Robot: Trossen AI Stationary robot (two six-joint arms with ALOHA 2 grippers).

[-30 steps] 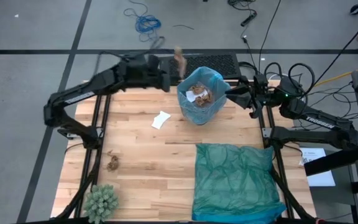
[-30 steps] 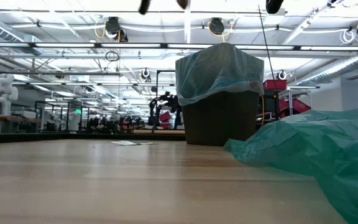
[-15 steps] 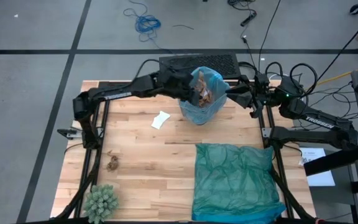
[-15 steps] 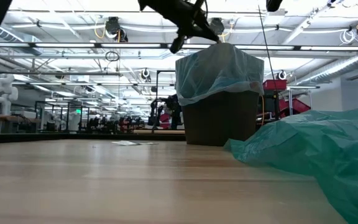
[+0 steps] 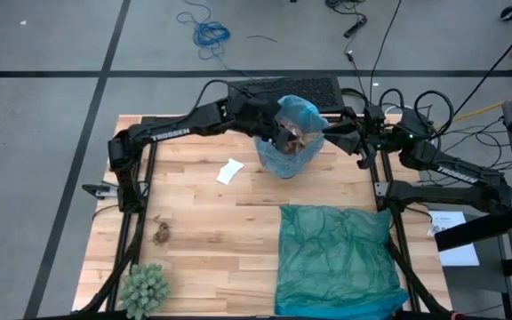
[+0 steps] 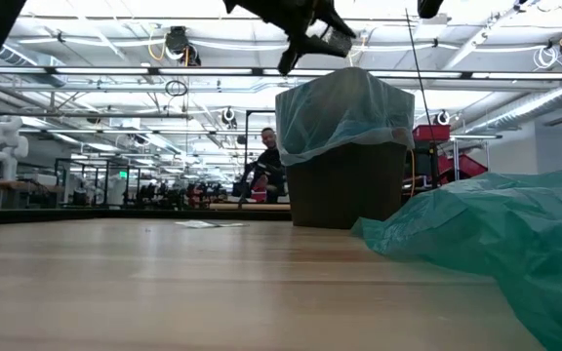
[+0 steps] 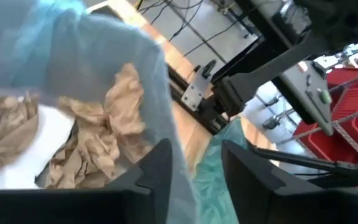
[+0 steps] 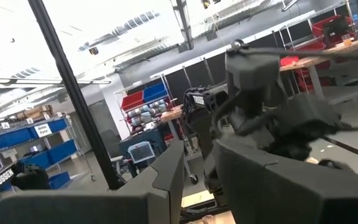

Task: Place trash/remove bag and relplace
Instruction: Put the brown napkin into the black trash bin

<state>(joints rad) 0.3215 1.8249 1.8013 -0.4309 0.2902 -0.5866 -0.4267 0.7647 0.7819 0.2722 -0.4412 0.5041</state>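
The left gripper (image 5: 276, 133) hung over the mouth of the bag (image 5: 284, 151), which lined the bin (image 6: 344, 185) at the far middle of the table (image 5: 203, 222); its fingers (image 7: 157, 165) stood apart with nothing between them, right above brown and white trash (image 7: 98, 134) lying in the bag. More trash lay out on the table: a white scrap (image 5: 230, 171) just left of the bin and a brown wad (image 5: 161, 234) nearer on the left. The right gripper (image 5: 331, 135) waited just right of the bin, its fingers slightly apart.
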